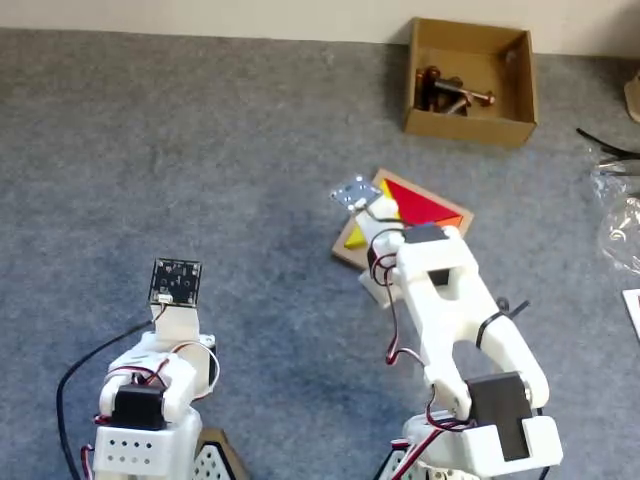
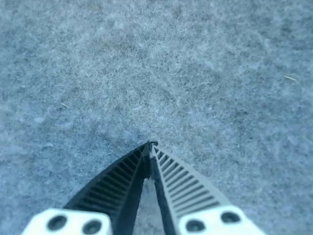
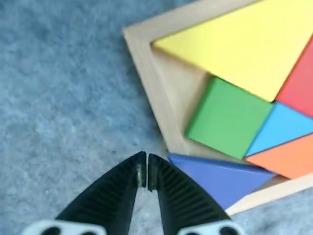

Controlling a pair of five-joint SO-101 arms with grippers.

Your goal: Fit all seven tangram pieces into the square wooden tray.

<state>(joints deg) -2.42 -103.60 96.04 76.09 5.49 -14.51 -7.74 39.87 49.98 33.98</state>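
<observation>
The square wooden tray lies on grey carpet, with a yellow triangle, a green square, a light blue piece, an orange piece and a red piece lying inside it. A dark blue triangle rests tilted over the tray's rim. My right gripper is shut with nothing in it, its tips just outside the rim beside the blue triangle's point. In the high view the right arm covers most of the tray. My left gripper is shut over bare carpet, far from the tray.
An open cardboard box holding small brown items stands behind the tray. Cables and clear plastic lie at the right edge. Grey carpet covers the whole table.
</observation>
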